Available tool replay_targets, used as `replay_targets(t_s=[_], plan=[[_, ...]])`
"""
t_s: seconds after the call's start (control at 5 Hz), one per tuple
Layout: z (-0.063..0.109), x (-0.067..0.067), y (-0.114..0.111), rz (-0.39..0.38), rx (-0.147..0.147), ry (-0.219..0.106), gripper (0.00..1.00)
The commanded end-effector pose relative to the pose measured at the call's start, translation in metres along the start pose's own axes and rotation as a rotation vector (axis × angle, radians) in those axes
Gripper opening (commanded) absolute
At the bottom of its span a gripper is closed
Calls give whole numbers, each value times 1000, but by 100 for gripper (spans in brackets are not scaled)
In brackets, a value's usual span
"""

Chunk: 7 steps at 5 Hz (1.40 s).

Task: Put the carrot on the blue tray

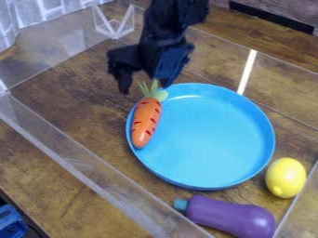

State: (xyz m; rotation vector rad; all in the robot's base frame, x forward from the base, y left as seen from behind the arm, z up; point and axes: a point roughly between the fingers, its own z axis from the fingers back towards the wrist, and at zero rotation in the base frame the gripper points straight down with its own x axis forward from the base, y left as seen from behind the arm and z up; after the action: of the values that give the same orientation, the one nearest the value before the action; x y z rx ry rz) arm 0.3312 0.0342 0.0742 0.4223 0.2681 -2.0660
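Your black pincer (139, 76) hangs wide open. Just below it, the small orange toy carrot (147, 122) lies across the left rim of the round blue plastic tray (218, 139). Straddle its midsection before closing.

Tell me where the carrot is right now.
The carrot lies on the left rim of the blue tray, leafy top pointing up toward the open gripper just above it.
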Motion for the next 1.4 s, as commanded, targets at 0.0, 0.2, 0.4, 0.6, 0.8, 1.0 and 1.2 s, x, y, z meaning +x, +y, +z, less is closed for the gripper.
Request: replay_targets(t_s=[0.0, 0.2, 0.4, 0.6, 0.8, 1.0, 1.2], plan=[[3, 3, 5, 0, 31, 10, 100], [0, 13, 12, -28, 42, 11, 100], [-10, 23, 8, -50, 49, -12, 100], [-19, 32, 5, -60, 60, -35, 100], [-27, 35, 7, -52, 70, -58, 0], [-29, 33, 7, -52, 87, -73, 0], [-14, 31, 10, -49, 92, -86, 0]])
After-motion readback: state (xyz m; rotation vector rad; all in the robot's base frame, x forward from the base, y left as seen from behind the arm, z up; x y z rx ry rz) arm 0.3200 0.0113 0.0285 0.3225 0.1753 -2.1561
